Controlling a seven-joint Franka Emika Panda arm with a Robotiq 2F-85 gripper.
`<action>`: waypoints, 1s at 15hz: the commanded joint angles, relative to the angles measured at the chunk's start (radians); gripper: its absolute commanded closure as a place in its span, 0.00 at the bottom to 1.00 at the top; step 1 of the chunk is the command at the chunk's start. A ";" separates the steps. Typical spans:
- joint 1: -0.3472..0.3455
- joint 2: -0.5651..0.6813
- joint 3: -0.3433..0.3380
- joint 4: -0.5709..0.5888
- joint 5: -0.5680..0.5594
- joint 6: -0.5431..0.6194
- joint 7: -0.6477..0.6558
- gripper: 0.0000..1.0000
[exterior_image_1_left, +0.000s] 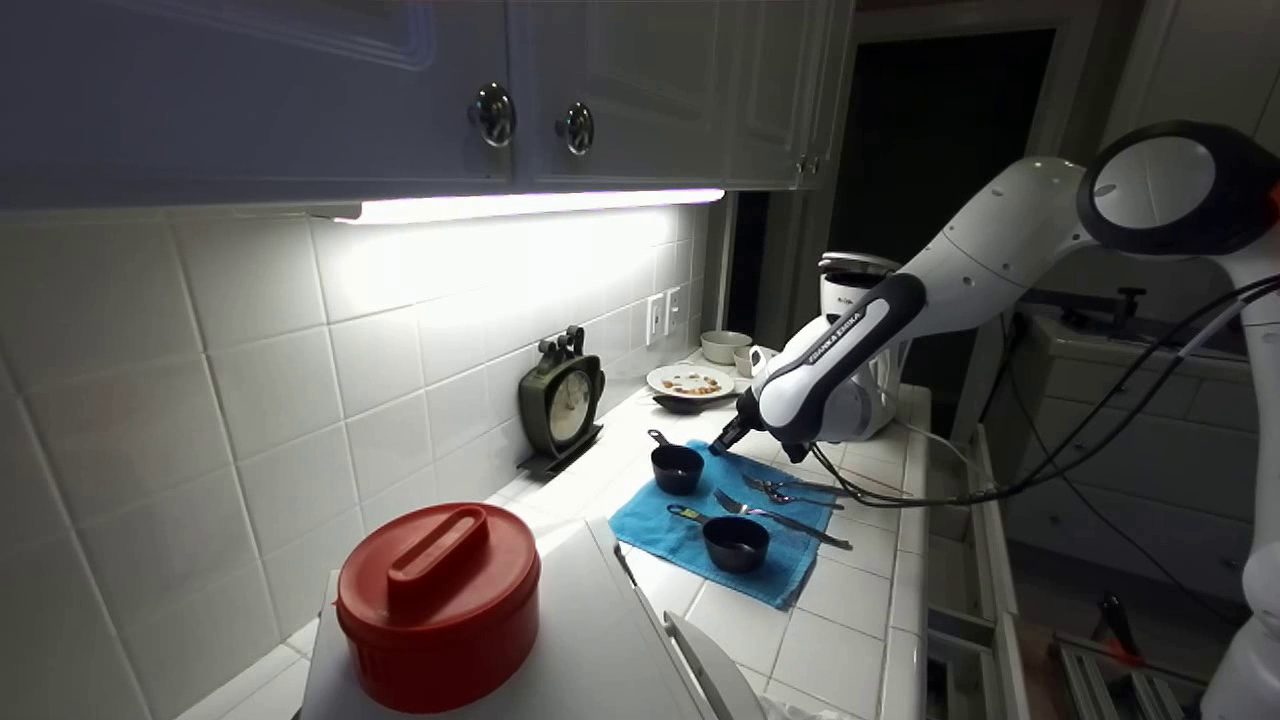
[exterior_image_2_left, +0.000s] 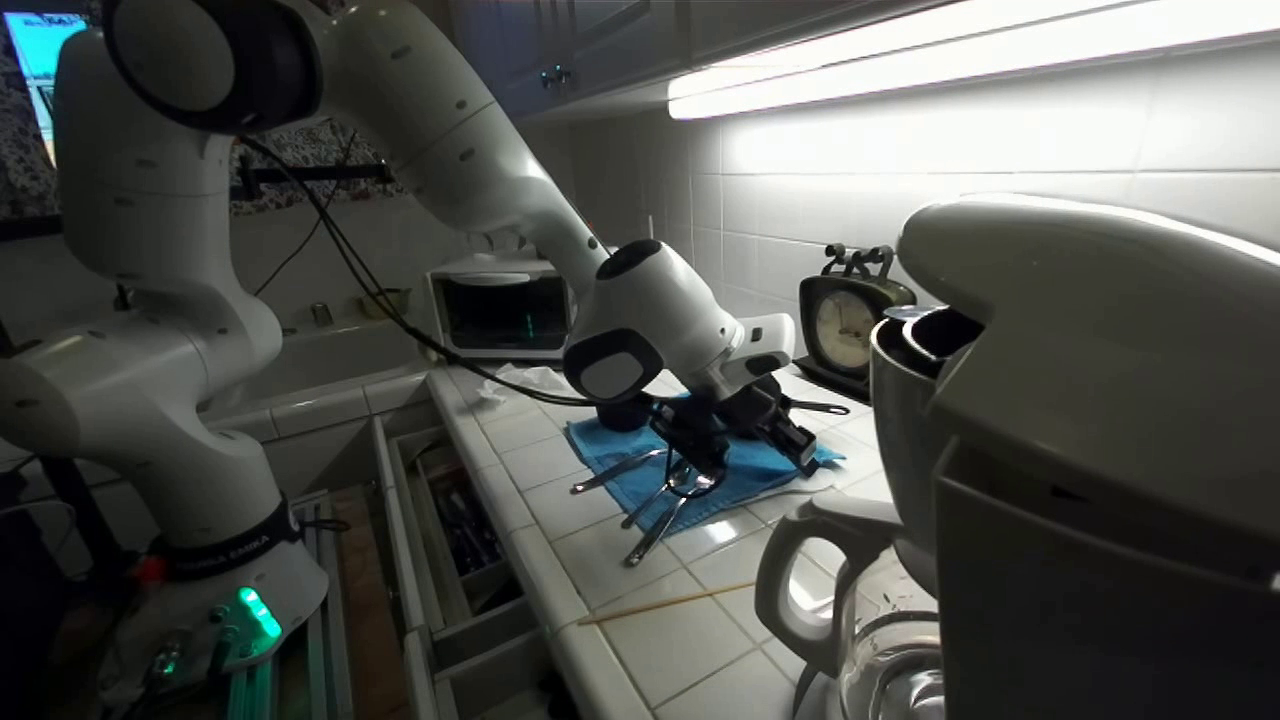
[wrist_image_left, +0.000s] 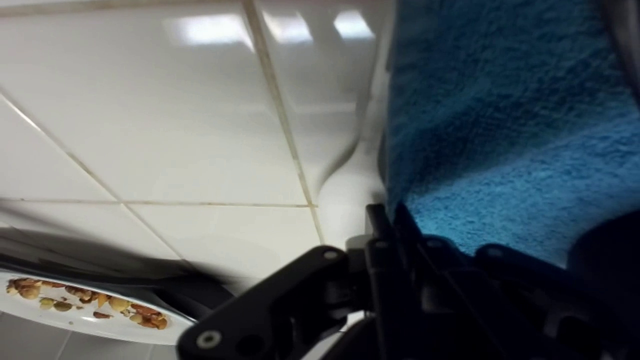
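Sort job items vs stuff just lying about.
Likely the job, both by the jaws:
blue towel, white spoon-like utensil

Just lying about:
black measuring cups and fork (on towel), red lidded container, coffee maker, plate of nuts, clock or scale

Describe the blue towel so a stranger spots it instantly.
Under the wall cabinets runs a tiled counter. Midway along lies a towel carrying two black measuring cups, with cutlery poking past one edge. It is the only bright blue among white, black and metal neighbours.
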 joint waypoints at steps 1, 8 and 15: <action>0.032 -0.013 -0.031 -0.001 0.011 -0.026 0.011 0.94; 0.121 -0.055 -0.132 -0.022 0.014 -0.053 0.027 0.94; 0.196 -0.079 -0.229 -0.026 0.006 -0.095 0.058 0.44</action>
